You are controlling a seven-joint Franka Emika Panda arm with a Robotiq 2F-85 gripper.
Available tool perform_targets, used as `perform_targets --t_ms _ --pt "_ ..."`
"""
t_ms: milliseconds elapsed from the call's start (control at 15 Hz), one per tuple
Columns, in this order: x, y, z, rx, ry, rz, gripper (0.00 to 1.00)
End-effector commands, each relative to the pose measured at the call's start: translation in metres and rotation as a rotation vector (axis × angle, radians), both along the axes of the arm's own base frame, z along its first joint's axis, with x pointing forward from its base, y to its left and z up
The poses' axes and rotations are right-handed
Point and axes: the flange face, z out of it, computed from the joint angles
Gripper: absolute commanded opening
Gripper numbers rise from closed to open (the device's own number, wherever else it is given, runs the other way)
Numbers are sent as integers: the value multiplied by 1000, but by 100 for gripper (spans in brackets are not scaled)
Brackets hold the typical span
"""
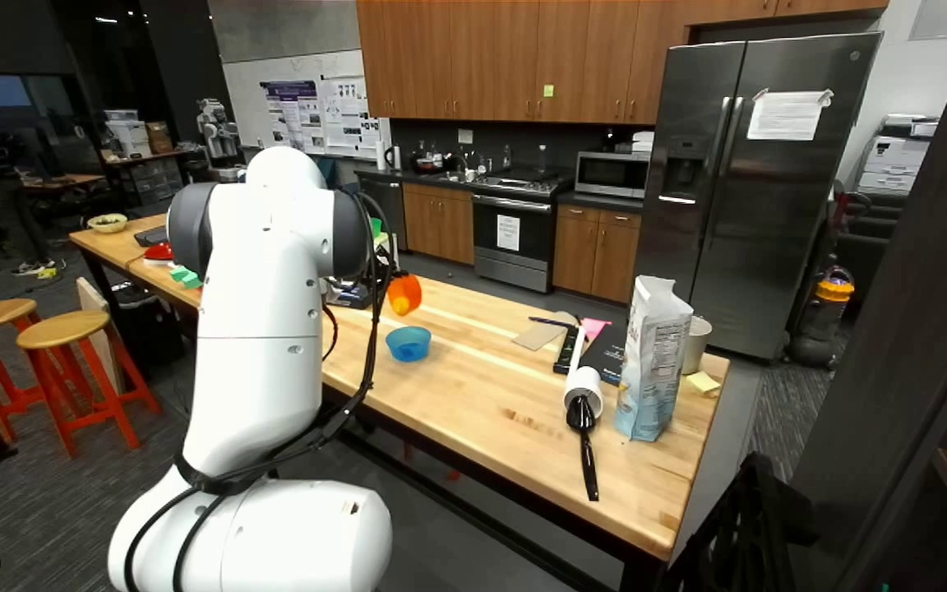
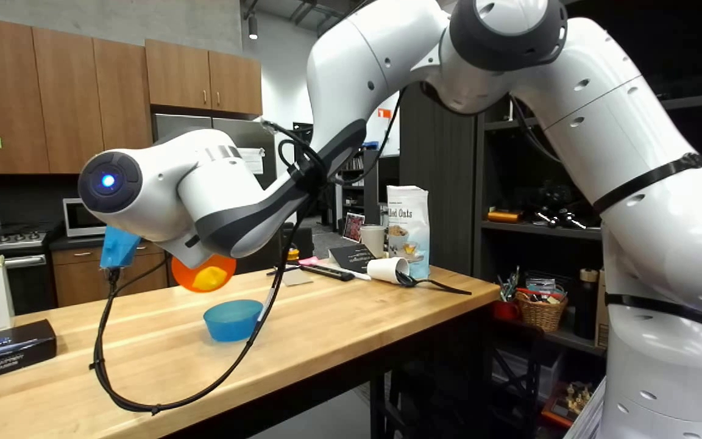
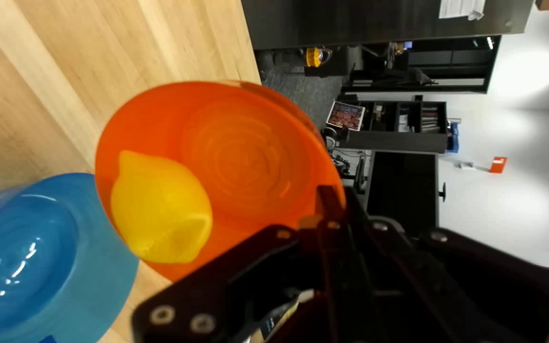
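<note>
Orange bowl (image 3: 250,157) held, lemon (image 3: 160,209) inside, gripper (image 3: 339,204) — murky

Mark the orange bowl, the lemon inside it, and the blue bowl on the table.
Orange bowl (image 3: 250,159): wrist view, on its bare inner bottom.
Lemon (image 3: 161,209): wrist view, on the middle of its skin.
Blue bowl (image 2: 230,330): in an exterior view, on its outer wall.

I'm looking into a lab kitchen.
Left of the tall grey metal refrigerator (image 1: 757,197) I see a boxy black-and-steel oven (image 1: 534,234) and rectangular printed-paper posters (image 1: 350,113).
</note>
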Motion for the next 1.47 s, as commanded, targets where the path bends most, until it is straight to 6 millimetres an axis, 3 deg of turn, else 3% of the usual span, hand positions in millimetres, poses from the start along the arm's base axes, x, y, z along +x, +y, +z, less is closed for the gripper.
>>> perform_targets --t_ms 0,800,1133,1400 --pt "-5 -2 8 -61 -21 -75 1" --pt "-9 -43 -30 -62 157 -338 1" --pt "-3 -48 -35 -52 171 -353 1" --pt "6 -41 -32 -91 91 -294 1"
